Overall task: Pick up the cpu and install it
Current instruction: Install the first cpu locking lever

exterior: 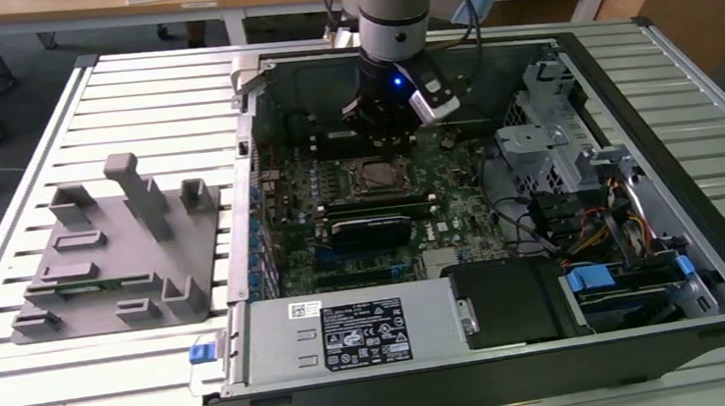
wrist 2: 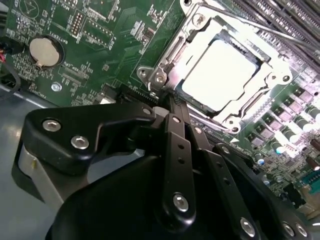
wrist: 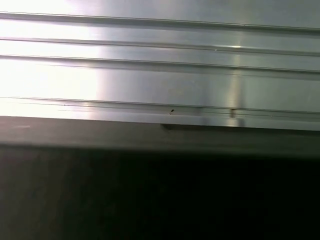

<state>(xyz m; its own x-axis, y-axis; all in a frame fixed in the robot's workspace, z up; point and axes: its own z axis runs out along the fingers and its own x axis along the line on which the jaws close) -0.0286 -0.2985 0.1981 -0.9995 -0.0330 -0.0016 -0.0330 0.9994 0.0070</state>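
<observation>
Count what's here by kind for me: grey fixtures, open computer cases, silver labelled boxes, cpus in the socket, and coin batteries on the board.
grey fixture: 1
open computer case: 1
silver labelled box: 1
cpu, seated in the socket: 1
coin battery: 1
Total: 5

Lighting's pretty even overhead, soft shadows inside the open computer case (exterior: 495,211). In the second wrist view the cpu (wrist 2: 220,75) is totally blown out, pure white glare, while the dark hand (wrist 2: 167,107) up close goes soft. In the first wrist view the aluminium slats (wrist: 160,65) are blurry with hot streaks, dark band beneath.
</observation>
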